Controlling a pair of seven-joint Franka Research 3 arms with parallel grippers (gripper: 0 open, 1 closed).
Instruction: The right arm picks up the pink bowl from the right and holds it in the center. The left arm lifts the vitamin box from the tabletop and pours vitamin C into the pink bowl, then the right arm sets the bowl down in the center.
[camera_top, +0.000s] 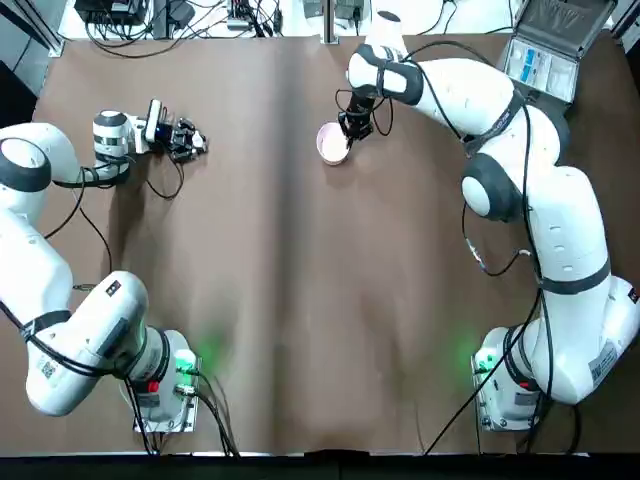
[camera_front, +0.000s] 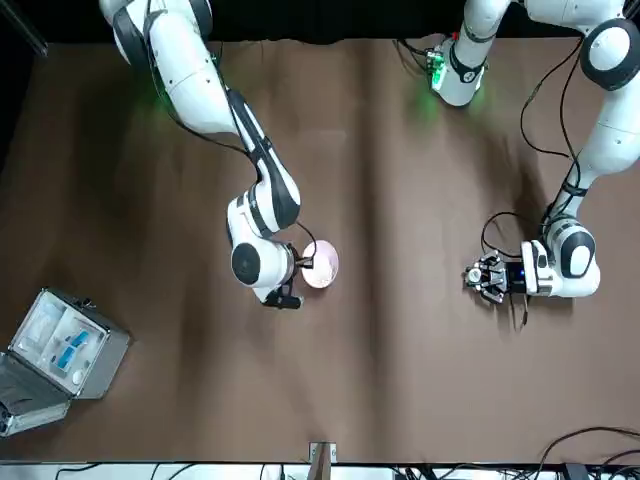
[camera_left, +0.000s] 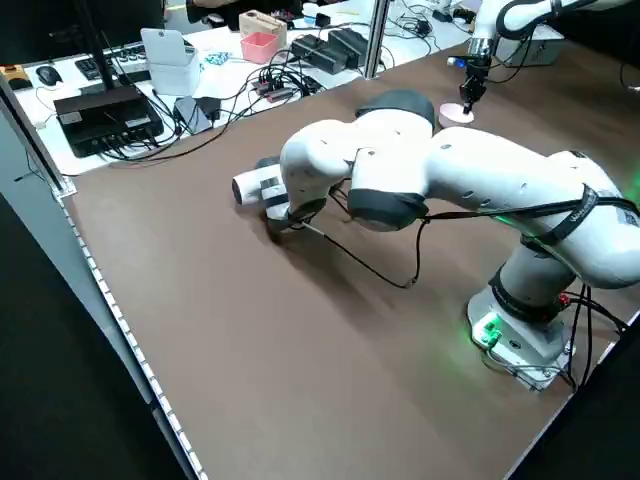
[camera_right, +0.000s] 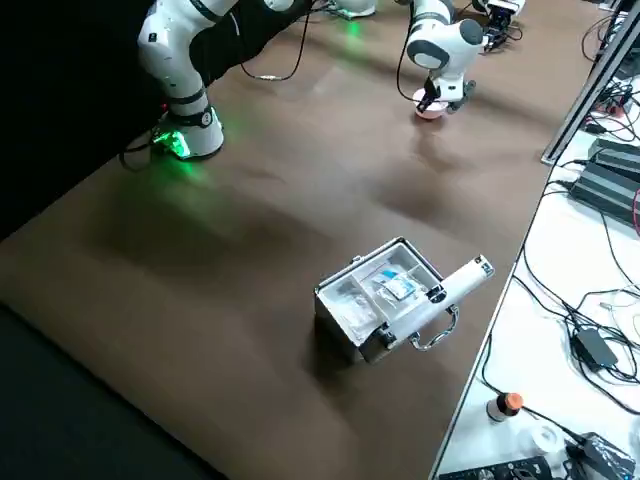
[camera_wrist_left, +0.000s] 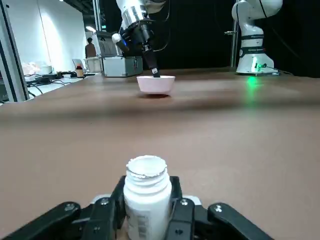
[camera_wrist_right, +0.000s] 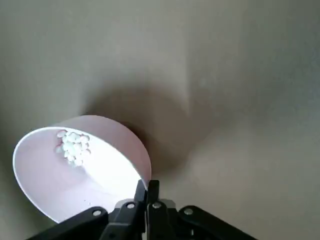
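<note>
The pink bowl (camera_top: 332, 142) sits toward the far middle of the tabletop (camera_top: 300, 300), with a small heap of white tablets (camera_wrist_right: 73, 145) inside. It looks light, thin-walled and rigid, best taken by the rim, where the right gripper (camera_wrist_right: 149, 194) is pinched on it. One bowl, and one vitamin box (camera_wrist_left: 147, 196), a light, smooth open bottle clamped at its body by the left gripper (camera_wrist_left: 145, 212) near the table's left edge, probably resting on the surface. One grey metal case (camera_top: 548, 52) stands at the far right corner.

Grey metal case (camera_right: 385, 300) open at one corner, cable-strewn white bench (camera_left: 200, 70) alongside, dark surroundings
</note>
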